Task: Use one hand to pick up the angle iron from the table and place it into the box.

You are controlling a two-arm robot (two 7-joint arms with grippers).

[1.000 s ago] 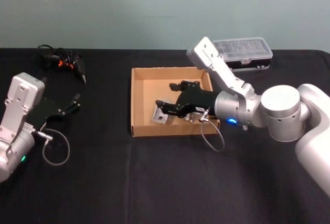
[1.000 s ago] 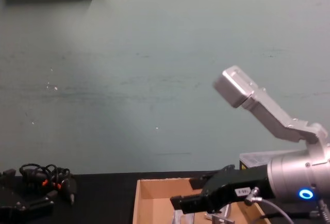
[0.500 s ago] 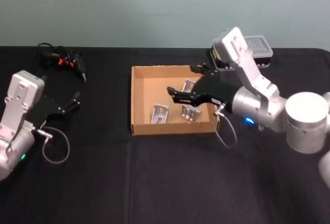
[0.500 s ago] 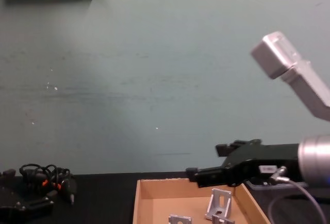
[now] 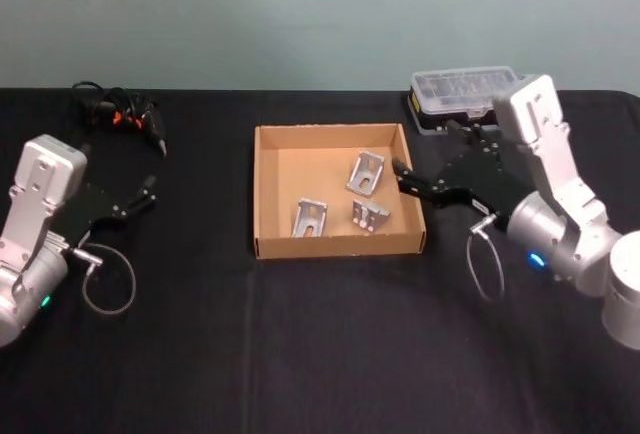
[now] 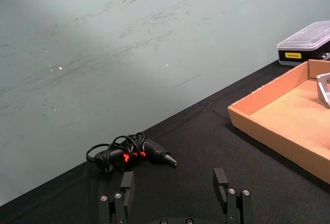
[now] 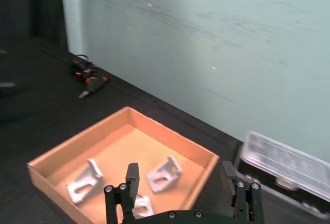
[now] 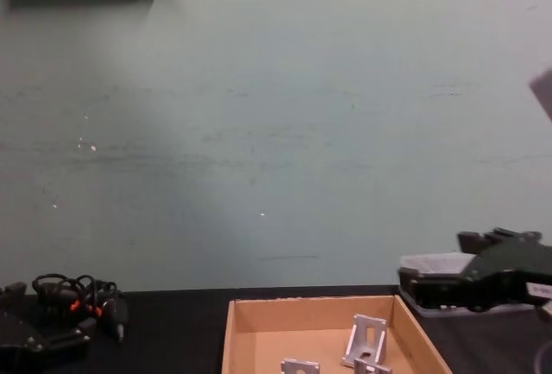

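Three silver angle irons lie inside the brown cardboard box [image 5: 256, 194]: one angle iron [image 5: 367, 171] near the far right, one [image 5: 311, 217] at the front, and one [image 5: 370, 215] beside it. My right gripper [image 5: 405, 180] hovers open and empty at the box's right wall, pointing left. From the right wrist, the open right gripper [image 7: 180, 175] looks down on the box [image 7: 77, 144] and an angle iron [image 7: 164, 172]. The chest view has the right gripper [image 8: 423, 279] to the right of the box [image 8: 310, 304]. My left gripper [image 5: 145, 196] rests open at the left of the table [image 5: 320, 334].
A clear-lidded black-and-yellow plastic case [image 5: 468, 94] stands behind the right gripper, near the table's far edge. A tangle of black cables [image 5: 120, 114] with orange marks lies at the far left. The cables [image 6: 129, 152] lie ahead of the left gripper [image 6: 174, 182].
The right gripper let go of an angle iron in the box, rose, and drew back to the right, out over the box's right wall. The left arm stayed still.
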